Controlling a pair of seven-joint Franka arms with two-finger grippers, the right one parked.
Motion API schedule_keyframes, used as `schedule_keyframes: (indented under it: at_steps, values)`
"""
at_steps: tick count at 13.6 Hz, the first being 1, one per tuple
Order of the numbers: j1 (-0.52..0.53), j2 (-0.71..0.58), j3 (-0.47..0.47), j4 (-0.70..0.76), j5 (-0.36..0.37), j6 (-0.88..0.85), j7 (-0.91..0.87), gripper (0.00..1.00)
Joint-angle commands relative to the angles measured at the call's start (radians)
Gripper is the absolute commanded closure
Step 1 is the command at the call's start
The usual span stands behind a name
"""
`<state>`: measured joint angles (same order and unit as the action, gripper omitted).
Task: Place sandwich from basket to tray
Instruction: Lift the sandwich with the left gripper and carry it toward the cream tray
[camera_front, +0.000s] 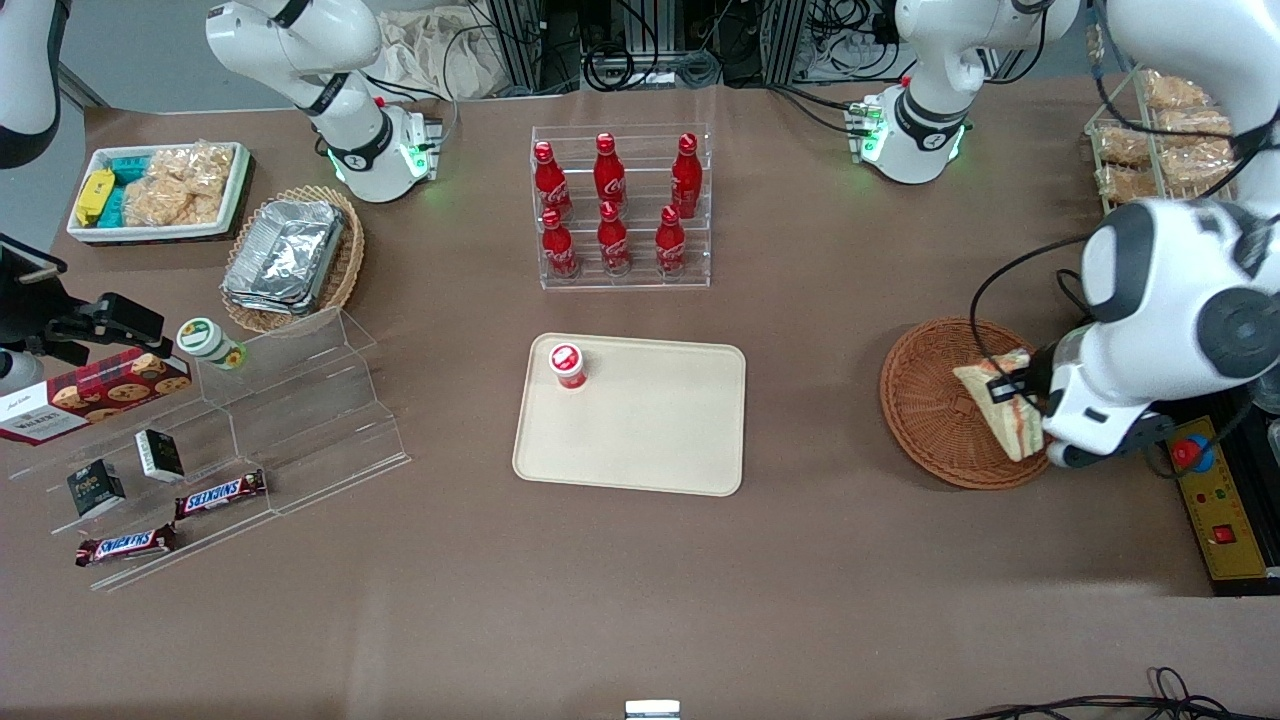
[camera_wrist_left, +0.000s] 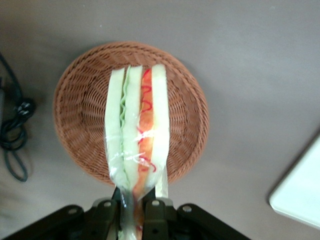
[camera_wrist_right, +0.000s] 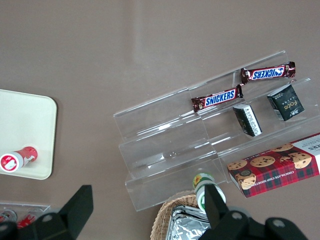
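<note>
The sandwich (camera_front: 1003, 410), a plastic-wrapped wedge of white bread with green and orange-red filling, hangs above the reddish-brown wicker basket (camera_front: 930, 400) at the working arm's end of the table. My gripper (camera_front: 1012, 388) is shut on its end and holds it lifted over the basket. In the left wrist view the sandwich (camera_wrist_left: 137, 130) hangs from the gripper (camera_wrist_left: 134, 207) with the empty basket (camera_wrist_left: 80, 115) below it. The cream tray (camera_front: 650, 430) lies at the table's middle, a corner showing in the left wrist view (camera_wrist_left: 300, 195).
A red-capped small bottle (camera_front: 567, 365) stands on the tray's corner. A clear rack of red cola bottles (camera_front: 615, 205) stands farther from the camera than the tray. A control box (camera_front: 1215, 510) and cables lie beside the basket. Acrylic snack shelves (camera_front: 220, 450) lie toward the parked arm's end.
</note>
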<state>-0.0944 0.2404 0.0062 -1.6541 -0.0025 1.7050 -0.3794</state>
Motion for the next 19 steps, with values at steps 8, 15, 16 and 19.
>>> schedule_keyframes:
  at_steps: [8, 15, 16, 19]
  values:
    - [-0.005, -0.112, -0.198, 0.338, 0.012, -0.396, -0.116, 0.83]
    - [-0.019, -0.015, -0.485, 0.392, 0.013, -0.346, -0.467, 0.83]
    - [-0.036, 0.015, -0.488, 0.384, 0.015, -0.313, -0.483, 0.83]
    - [-0.057, 0.133, -0.488, 0.382, 0.036, -0.224, -0.490, 0.83]
